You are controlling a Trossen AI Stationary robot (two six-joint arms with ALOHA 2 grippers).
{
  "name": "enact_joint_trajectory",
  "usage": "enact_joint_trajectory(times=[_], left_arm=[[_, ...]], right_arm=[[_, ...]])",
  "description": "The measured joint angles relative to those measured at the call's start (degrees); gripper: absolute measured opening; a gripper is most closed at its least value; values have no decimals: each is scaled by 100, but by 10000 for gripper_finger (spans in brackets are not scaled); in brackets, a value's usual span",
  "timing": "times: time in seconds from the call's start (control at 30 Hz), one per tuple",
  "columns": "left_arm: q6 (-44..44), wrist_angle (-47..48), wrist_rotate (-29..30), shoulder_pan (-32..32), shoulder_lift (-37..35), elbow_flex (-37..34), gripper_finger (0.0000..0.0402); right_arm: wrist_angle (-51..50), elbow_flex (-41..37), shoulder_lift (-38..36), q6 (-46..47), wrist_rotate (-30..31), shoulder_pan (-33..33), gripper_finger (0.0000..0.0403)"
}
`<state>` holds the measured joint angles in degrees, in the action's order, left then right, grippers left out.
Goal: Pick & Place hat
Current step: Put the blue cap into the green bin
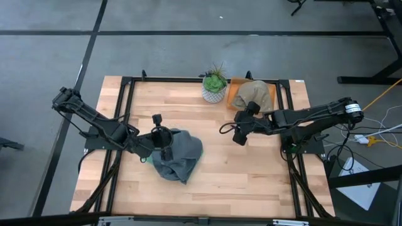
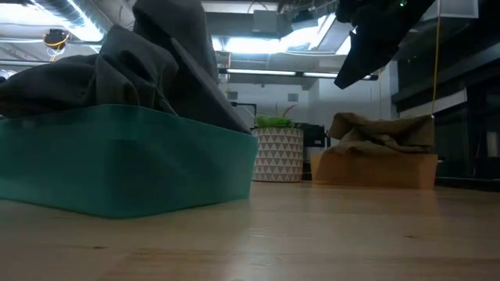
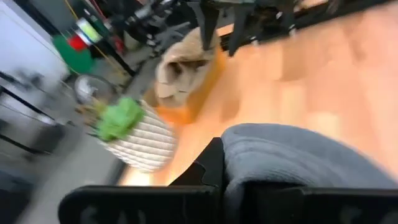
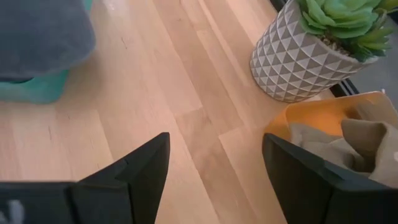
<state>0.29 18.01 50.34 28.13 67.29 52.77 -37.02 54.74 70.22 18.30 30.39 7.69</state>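
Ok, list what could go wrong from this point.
1. The grey hat drapes over the teal bin's edge in the left gripper; on release it may slide out onto the table.
2. The open right gripper hangs near the potted succulent; reaching for the tan hat in the orange bin could tip it.

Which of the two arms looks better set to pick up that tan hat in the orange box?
Probably the right. Its tool hangs open over bare wood just beside the orange box holding the tan hat. The left tool is across the table, at the grey hat on the teal bin.
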Motion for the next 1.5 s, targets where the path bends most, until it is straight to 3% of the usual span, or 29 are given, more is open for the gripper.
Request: enact_joint_trajectory(times=[0.23,0.57,0.83,0.97,1.17,1.37,1.5], left_arm=[[-1647,372,-371,286,0,0,3],[-4492,1631,-1193,685,0,0,3],[-5246,2343,-2126,788,0,125,3],[-5416,2940,-2169,790,-2,484,3],[-5028,2962,-2541,789,-2,844,4],[-5349,2980,-2857,649,-2,911,4],[-5580,2976,-3461,428,-2,911,4]], right_arm=[[23,0,0,123,0,0,255],[141,0,0,80,0,2,255],[141,0,0,79,0,2,255],[144,0,0,79,0,2,255],[145,0,0,77,0,2,255],[145,0,0,53,0,2,255],[144,0,0,53,0,2,255]])
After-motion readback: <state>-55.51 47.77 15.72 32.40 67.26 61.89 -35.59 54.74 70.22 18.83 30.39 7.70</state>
